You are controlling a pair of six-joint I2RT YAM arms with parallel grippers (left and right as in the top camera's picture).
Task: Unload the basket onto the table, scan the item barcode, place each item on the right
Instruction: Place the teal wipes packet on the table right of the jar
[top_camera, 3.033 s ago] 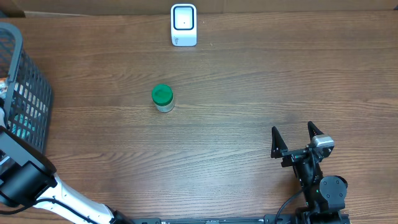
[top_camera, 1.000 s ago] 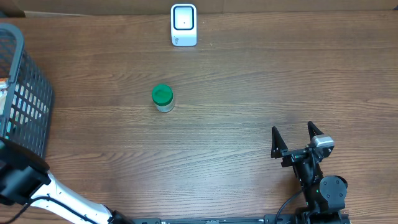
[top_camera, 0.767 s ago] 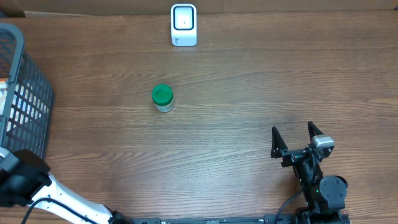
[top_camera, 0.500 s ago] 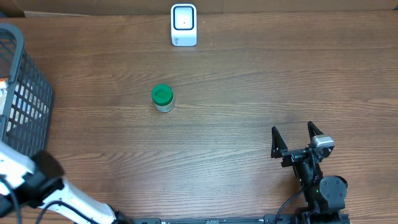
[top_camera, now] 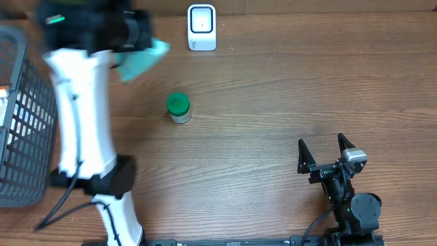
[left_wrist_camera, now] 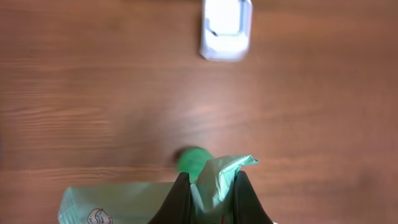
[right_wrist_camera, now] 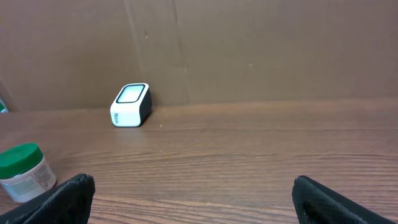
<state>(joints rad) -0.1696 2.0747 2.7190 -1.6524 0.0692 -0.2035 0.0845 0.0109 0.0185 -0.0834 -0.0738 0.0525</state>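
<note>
A pale green plastic pouch [left_wrist_camera: 118, 202], the item, hangs pinched in my left gripper [left_wrist_camera: 210, 196], which is shut on its crumpled top edge. From overhead the motion-blurred left gripper [top_camera: 145, 42] holds the pouch [top_camera: 140, 61] high over the table's back left, just left of the white barcode scanner [top_camera: 202, 27]. In the left wrist view the scanner [left_wrist_camera: 226, 28] lies ahead near the top. No barcode shows on the pouch. My right gripper [top_camera: 326, 152] rests open and empty at the front right, and its wrist view shows the scanner [right_wrist_camera: 130, 104] far off.
A small jar with a green lid [top_camera: 179, 107] stands mid-table, partly hidden behind the pouch in the left wrist view [left_wrist_camera: 191, 160] and at the left edge of the right wrist view [right_wrist_camera: 23, 173]. A dark wire basket [top_camera: 20, 137] sits at the left edge.
My left arm swung fast from the front left by the basket up to the back of the table, bringing the green pouch near the scanner. The right arm stayed still.
</note>
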